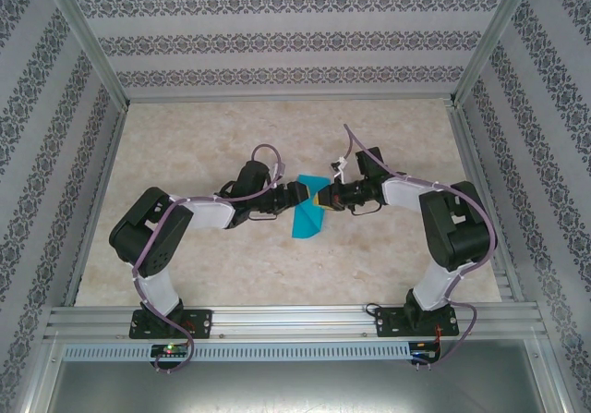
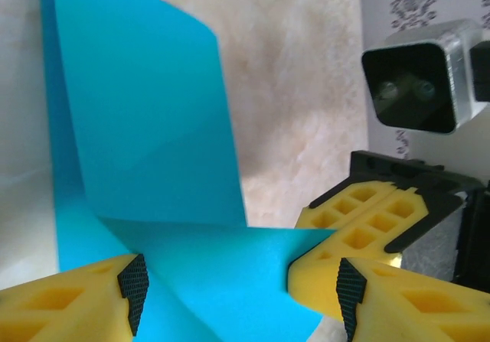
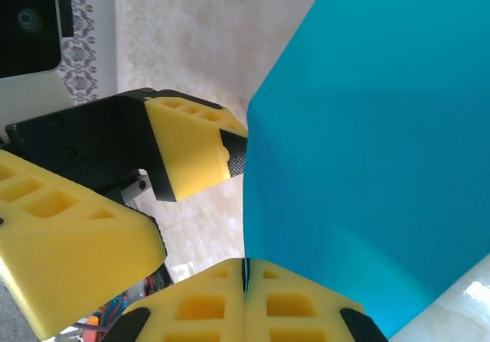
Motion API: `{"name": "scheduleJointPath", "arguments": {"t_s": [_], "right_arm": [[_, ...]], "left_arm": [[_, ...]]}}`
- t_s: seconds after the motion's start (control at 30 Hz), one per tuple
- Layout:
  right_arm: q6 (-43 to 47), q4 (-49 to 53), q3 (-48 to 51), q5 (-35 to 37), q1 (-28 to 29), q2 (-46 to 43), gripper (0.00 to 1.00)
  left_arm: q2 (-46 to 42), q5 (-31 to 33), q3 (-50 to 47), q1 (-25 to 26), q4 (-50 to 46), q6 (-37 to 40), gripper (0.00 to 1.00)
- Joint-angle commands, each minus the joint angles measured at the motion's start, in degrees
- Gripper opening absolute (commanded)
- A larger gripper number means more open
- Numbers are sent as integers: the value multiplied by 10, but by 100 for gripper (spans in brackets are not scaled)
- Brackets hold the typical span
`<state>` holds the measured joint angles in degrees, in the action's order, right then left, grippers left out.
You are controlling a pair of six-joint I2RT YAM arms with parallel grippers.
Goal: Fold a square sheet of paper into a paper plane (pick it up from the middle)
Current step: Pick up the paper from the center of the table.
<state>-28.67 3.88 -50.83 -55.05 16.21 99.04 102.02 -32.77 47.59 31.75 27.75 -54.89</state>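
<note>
Paper sheet [image 2: 145,112] tight in closed right pincer [image 3: 245,277]; left pincer [image 2: 241,292] agape astride its edge.

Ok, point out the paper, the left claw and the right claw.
paper [image 2: 145,112], left wrist view, on its broad flap.
left claw [image 2: 242,300], left wrist view, midway between its fingertips.
right claw [image 3: 245,273], right wrist view, seam between its shut fingertips.

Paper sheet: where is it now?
Top view, centre of the table: the paper sheet is pinched in the shut right tool, with the open left tool around another edge.
</note>
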Motion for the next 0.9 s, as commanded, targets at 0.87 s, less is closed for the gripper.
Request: {"name": "scheduleJointPath", "arguments": {"t_s": [0.87], "right_arm": [[-89, -131, 50, -65, -42, -8, 1]], "left_arm": [[66, -78, 75, -3, 98, -94, 63]]}}
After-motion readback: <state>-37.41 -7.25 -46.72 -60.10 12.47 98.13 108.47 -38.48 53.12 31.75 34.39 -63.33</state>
